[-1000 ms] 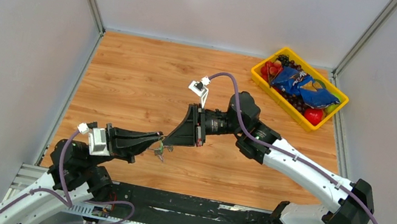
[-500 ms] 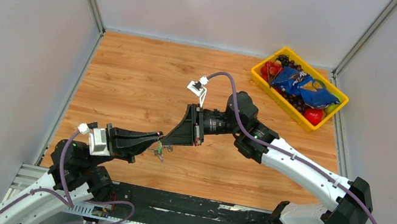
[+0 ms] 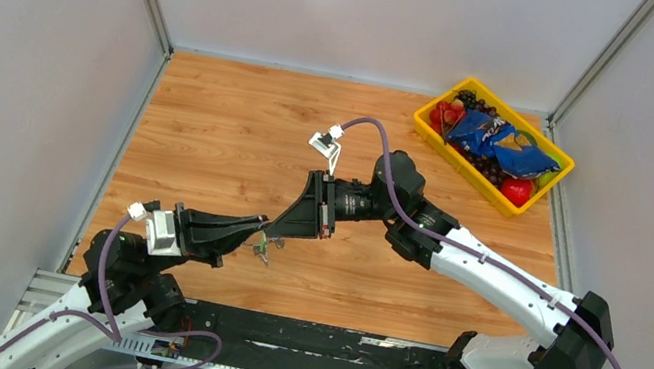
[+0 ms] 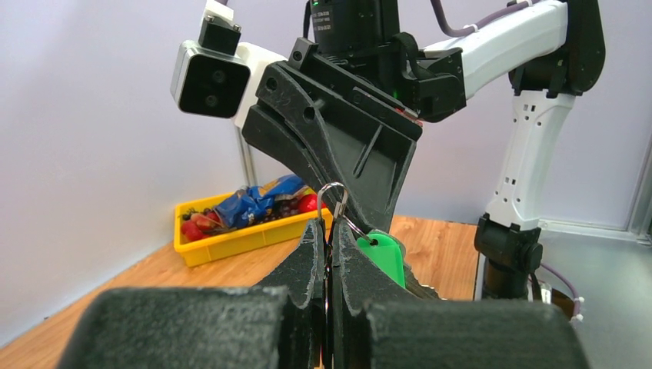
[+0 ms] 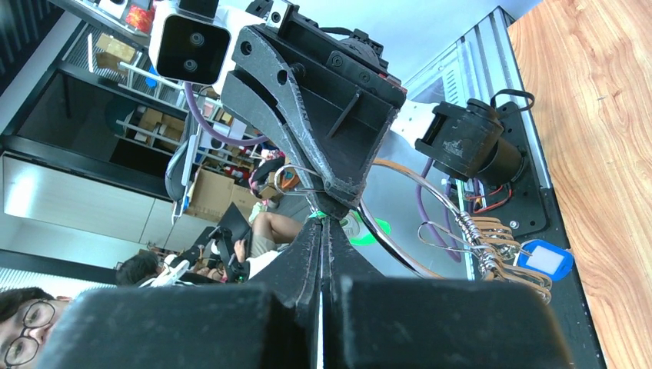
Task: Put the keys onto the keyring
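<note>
Both grippers meet tip to tip above the near middle of the table. My left gripper point(image 3: 258, 232) point(image 4: 329, 229) is shut on a thin metal piece. Its small wire loop point(image 4: 332, 201) sticks out above the fingertips, and the green tag point(image 4: 384, 258) of a key hangs beside them. My right gripper point(image 3: 273, 230) point(image 5: 324, 221) is shut, its tips against the left ones. The large keyring point(image 5: 400, 252) curves away from them, carrying the blue tag point(image 5: 544, 260) and metal loops point(image 5: 486, 260). The keys point(image 3: 262, 253) dangle below the meeting point. The plain dark key cannot be made out.
A yellow tray point(image 3: 428, 131) of fruit and a blue snack bag point(image 3: 496, 143) stands at the back right corner, also in the left wrist view point(image 4: 231, 237). The grey enclosure walls close in on both sides. The black rail point(image 3: 316, 337) runs along the near edge.
My right gripper has edged slightly left toward the left gripper. The left arm and the hanging keys have stayed put.
</note>
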You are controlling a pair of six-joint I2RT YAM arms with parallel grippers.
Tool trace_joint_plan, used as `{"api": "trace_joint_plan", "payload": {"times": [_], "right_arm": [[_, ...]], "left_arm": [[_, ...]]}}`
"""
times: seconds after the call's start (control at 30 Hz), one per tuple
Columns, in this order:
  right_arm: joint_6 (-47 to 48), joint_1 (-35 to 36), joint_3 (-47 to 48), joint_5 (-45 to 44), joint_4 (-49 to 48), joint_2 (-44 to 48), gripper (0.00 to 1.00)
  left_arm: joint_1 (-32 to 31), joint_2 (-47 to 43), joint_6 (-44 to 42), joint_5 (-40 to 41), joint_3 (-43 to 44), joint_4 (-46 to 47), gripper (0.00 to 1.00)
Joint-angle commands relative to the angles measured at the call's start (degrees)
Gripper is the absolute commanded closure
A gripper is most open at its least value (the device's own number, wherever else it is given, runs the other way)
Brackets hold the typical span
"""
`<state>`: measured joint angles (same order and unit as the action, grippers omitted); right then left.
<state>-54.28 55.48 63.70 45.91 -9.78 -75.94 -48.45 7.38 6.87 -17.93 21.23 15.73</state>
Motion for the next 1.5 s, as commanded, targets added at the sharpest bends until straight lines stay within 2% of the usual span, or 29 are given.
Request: {"api": "trace_joint_plan", "payload": {"times": [0.0,0.67,1.17,1.47], "right_arm": [[-1.6,0.2,2.7,-3.2,-2.2,-1.0,1.00],[-2.5,0.1,4.2,-5.9,-2.3,-0.6,1.00],[-6.7,-0.4,-0.7,-7.6,-3.4,1.8,1.00],[-8.7,-1.0,-0.3,-7.7,-3.8,1.7,1.00]], "left_arm": [[-0.1,-0.1,-0.9,-1.7,-0.1,3.3,0.99],[-0.1,-0.3,-0.8,-1.2,-0.1,2.7,0.99],[-0.1,-1.6,-3.3,1.2,0.0,3.0,0.99],[0.0,-1.3,-4.1,1.1,0.2,3.2,0.99]]}}
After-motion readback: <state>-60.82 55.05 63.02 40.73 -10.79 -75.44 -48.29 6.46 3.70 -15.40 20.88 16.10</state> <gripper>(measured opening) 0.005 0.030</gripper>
